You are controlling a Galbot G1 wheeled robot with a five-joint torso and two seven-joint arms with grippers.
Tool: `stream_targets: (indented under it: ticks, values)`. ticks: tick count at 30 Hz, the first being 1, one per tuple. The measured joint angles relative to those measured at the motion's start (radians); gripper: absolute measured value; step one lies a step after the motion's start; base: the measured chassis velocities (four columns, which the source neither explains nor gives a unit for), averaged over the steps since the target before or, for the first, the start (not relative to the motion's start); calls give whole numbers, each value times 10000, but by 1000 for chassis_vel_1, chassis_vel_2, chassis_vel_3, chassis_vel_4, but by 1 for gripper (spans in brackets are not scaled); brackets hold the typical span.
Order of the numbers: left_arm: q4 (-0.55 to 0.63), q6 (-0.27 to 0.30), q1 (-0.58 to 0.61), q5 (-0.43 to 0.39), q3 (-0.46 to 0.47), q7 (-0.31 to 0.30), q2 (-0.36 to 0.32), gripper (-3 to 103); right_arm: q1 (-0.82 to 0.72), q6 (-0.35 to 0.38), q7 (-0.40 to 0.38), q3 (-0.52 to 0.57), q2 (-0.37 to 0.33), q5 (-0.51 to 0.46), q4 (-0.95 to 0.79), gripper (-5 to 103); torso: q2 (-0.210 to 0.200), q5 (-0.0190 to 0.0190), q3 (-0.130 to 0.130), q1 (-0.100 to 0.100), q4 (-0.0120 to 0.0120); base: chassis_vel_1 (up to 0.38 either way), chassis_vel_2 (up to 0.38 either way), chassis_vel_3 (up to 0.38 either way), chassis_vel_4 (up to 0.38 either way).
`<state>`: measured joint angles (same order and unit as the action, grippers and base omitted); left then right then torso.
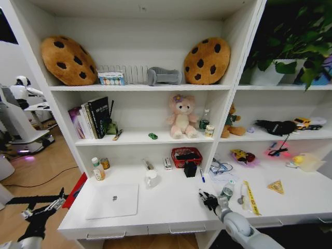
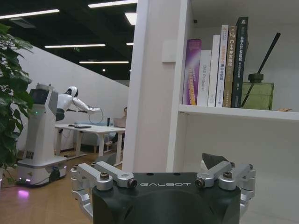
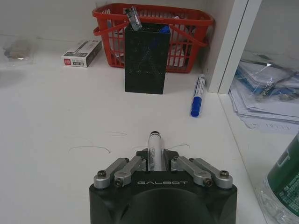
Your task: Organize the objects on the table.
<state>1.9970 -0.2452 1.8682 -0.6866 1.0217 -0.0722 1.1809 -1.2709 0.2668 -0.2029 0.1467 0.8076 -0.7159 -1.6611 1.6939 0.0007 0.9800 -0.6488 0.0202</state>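
Observation:
My right gripper [image 3: 154, 162] hovers low over the white table [image 1: 171, 207], shut on a white marker pen [image 3: 154, 145] with a black tip that points at the black pen holder [image 3: 145, 58]. In the head view this gripper [image 1: 206, 198] is right of the silver laptop [image 1: 113, 199]. A blue marker [image 3: 198, 95] lies beside the holder. The white mug [image 1: 151, 179], small bottles [image 1: 98, 171] and yellow ruler [image 1: 251, 197] rest on the table. A tiny green toy [image 1: 153, 136] sits on the shelf above. My left gripper [image 1: 39, 211] hangs open off the table's left end.
A red basket [image 3: 154, 21] stands behind the pen holder, a small box [image 3: 81, 52] beside it. A shelf upright [image 3: 231, 46] rises next to the blue marker, with papers [image 3: 266, 93] beyond it. A green-labelled bottle [image 3: 285, 182] is close to my right gripper.

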Motion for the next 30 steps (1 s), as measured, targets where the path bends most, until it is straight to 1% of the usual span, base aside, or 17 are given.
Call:
stream_targets:
  ticks: [2,3,4,12,16,18,19,20,22,23,25,27,28,30]
  values:
    - [0,0,-13,2,-12,-1,-3,100,-4,1,-1,8,-5,0,-3,19,0,1,0,0,0,0,0,0,0]
    - [0,0,-26,4,-20,-4,-7,100,-2,5,-2,17,-12,0,-9,14,0,1,0,0,0,0,0,0,0]
    - [0,0,-39,6,-29,-9,-8,100,9,11,-6,17,-18,-3,-12,11,0,1,0,0,1,0,0,0,0]
    - [-16,-43,0,23,-44,-11,12,100,100,37,-40,-12,-26,-25,-52,11,0,3,2,0,2,0,0,0,0]
    - [-23,-63,-2,11,-12,-11,-3,100,194,-109,-14,-18,-36,228,-95,11,-1,5,3,-1,2,0,0,0,0]
    - [-23,-63,-26,1,8,-13,-22,100,296,-332,22,-18,-37,528,-157,11,-1,4,3,-1,2,0,0,0,0]
    - [-23,-63,-26,1,8,-13,-22,100,296,-332,22,-18,-37,528,-157,11,-1,4,3,-1,2,0,0,0,0]
    - [-22,-60,-47,-1,9,-19,-34,100,426,-682,89,-31,-37,908,-176,11,-1,3,3,0,2,0,0,0,0]
    - [-8,-44,-73,12,-23,-33,-26,100,680,-1146,104,-101,-33,1216,-188,11,-1,3,2,0,2,0,0,0,0]
    - [-8,-44,-73,12,-23,-33,-26,100,680,-1146,104,-101,-33,1216,-188,11,-1,3,2,0,2,0,0,0,0]
    - [9,-36,-75,42,-53,-35,-4,100,969,-1580,136,-167,-20,1527,-83,11,-1,2,2,-1,1,0,0,0,0]
    - [10,-35,-74,48,-56,-37,0,100,1060,-1711,148,-191,-15,1607,-32,11,-1,2,2,-1,2,0,0,0,0]
    - [11,-34,-70,58,-57,-38,4,100,1295,-1995,156,-253,8,1767,87,11,-1,2,2,-1,1,0,0,0,0]
    - [11,-33,-67,59,-57,-39,4,100,1387,-2098,157,-273,21,1836,136,11,-1,2,2,-1,1,0,0,0,0]
